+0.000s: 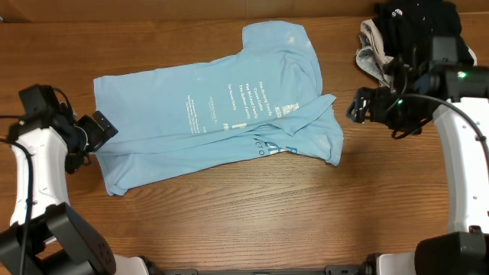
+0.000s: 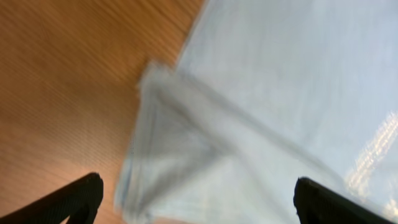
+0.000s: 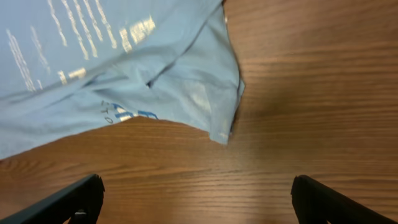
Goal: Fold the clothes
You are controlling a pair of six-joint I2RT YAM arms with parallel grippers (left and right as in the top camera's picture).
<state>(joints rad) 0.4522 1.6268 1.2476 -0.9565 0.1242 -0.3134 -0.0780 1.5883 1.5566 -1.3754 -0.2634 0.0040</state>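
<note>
The light sky-blue short-sleeved cotton T-shirt point(image 1: 221, 114) lies rumpled and partly folded across the upper middle of the frame on the brown wooden table point(image 1: 229, 221). The left fingers point(image 2: 81, 199) are spread wide over its creased left edge. The right fingers point(image 3: 74, 199) are spread above bare wood just beside its lower right corner.

Robot lab: left arm point(image 1: 27, 164) and right arm point(image 1: 463, 145) at wooden table point(image 1: 229, 221)

One blue T-shirt point(image 1: 214, 114), one black garment point(image 1: 416, 19), one beige cloth point(image 1: 372, 57), two hands point(image 1: 102, 130) point(image 1: 356, 107).
</note>
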